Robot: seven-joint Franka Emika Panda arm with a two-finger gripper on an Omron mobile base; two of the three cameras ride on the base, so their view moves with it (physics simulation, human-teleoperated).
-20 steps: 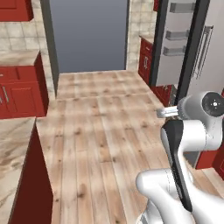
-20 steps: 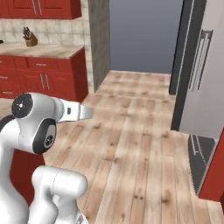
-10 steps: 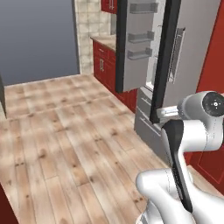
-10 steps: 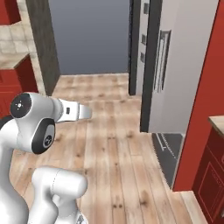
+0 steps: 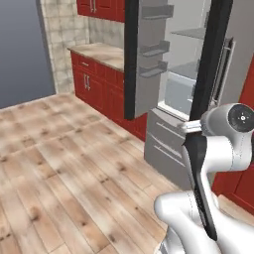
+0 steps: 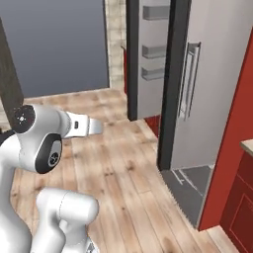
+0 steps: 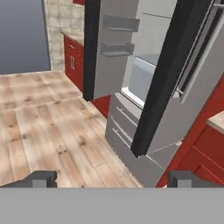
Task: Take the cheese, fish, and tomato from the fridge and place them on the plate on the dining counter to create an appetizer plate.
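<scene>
In the left base view, going from left to right, there is first the wooden floor (image 5: 59, 163). Then come the red cabinets (image 5: 96, 84) with a pale counter top on them. Then comes the fridge (image 5: 168, 89). Both of its doors stand open. The left door (image 5: 144, 59) has little bins on its inside. The right door (image 5: 211, 74) is dark along its edge and has a long silver handle (image 5: 225, 74). Between the doors you can see pale shelves and a see-through drawer. The white arm is at the far right.

In the hand view the gripper (image 7: 111, 179) is at the bottom. Its two dark fingertips (image 7: 41, 178) stand as wide apart as they go, and nothing is between them. The gripper is not near the fridge shelves yet.

The cheese, the fish and the tomato should be in the fridge, but I cannot make them out on the shelves from here (too far and too blurry).

Here is my guess about how they will feel. The cheese is likely light and a bit soft, so hold it on its two flat sides. The fish is likely thin and slippery, so pinch it across the middle, at its narrow part. The tomato is round and smooth and could roll or pop out, so close on its widest part and squeeze gently. None of them should be heavy.

The next job is most likely to get closer to the open fridge and find the food.
</scene>
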